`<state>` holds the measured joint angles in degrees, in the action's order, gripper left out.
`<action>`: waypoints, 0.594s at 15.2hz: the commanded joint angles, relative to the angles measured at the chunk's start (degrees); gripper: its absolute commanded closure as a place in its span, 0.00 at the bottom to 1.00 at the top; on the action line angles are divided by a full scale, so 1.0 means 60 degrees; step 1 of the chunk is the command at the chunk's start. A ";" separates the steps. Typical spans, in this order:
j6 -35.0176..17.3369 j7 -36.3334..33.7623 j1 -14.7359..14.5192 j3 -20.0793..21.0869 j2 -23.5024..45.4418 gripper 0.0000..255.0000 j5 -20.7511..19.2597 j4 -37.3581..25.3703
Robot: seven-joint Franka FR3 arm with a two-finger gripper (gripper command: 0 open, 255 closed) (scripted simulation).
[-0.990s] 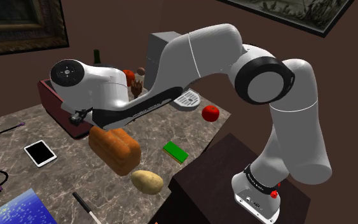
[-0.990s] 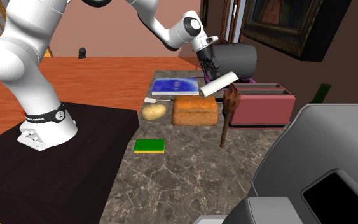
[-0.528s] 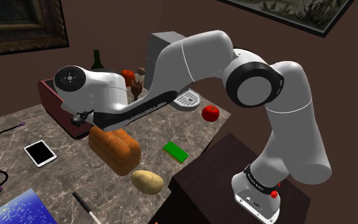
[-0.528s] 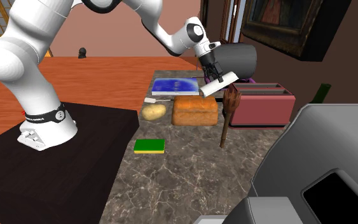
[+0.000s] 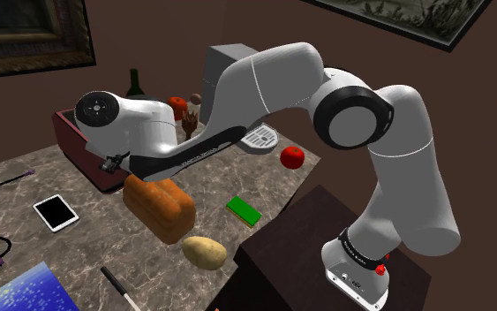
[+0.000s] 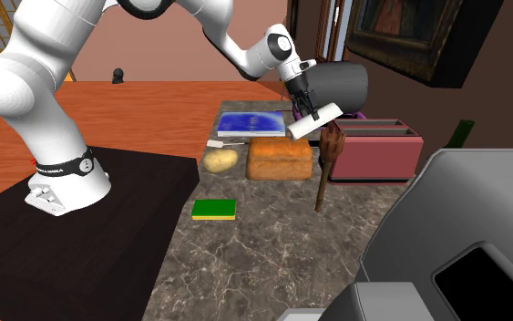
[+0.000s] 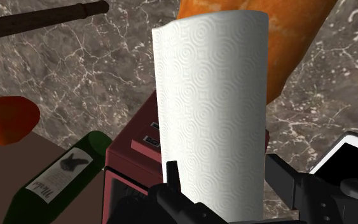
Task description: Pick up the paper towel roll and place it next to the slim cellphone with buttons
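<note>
- Gripper [image 7: 223,170] is clamped on the paper towel roll [image 7: 212,108]. Both black fingers [image 7: 171,181] press its sides near one end, and the rest of the roll sticks out past the tips.
- In the second exterior view the gripper [image 6: 304,103] holds the paper towel roll [image 6: 316,119] off the counter. The roll is tilted, with its high end just beside the top of the wooden mill [image 6: 327,169].
- In the wrist view, past the roll: the dark red toaster [image 7: 133,149] sits right under it and the bread loaf [image 7: 295,44] is beyond.
- The white phone [image 7: 352,156] has a dark screen and lies flat beside the right finger. I can't make out any buttons on it.
- Shoulder view: the white phone [image 5: 56,212] lies on the marble countertop [image 5: 105,238] to the left of the bread loaf [image 5: 158,208], apart from it. The roll is not down next to the phone yet.
- The toaster [image 5: 71,137] is behind the loaf, half covered by the arm.
- Other items on the counter: potato [image 5: 204,253], green sponge [image 5: 244,210], tomato [image 5: 292,157], blue book [image 5: 21,292], green wine bottle [image 7: 60,178].
</note>
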<state>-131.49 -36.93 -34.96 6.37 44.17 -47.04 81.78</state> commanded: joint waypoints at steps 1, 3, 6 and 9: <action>-0.0003 -0.0003 0.0003 -0.0002 0.0011 1.00 0.0002 0.0006; -0.0007 -0.0005 0.0003 -0.0003 0.0016 1.00 0.0001 0.0005; 0.0005 0.0012 0.0008 0.0000 0.0014 1.00 0.0009 -0.0010; 0.0118 0.0109 0.0025 0.0046 -0.0141 1.00 0.0073 0.0014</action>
<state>-131.09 -36.53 -34.84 6.53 43.60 -46.78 81.92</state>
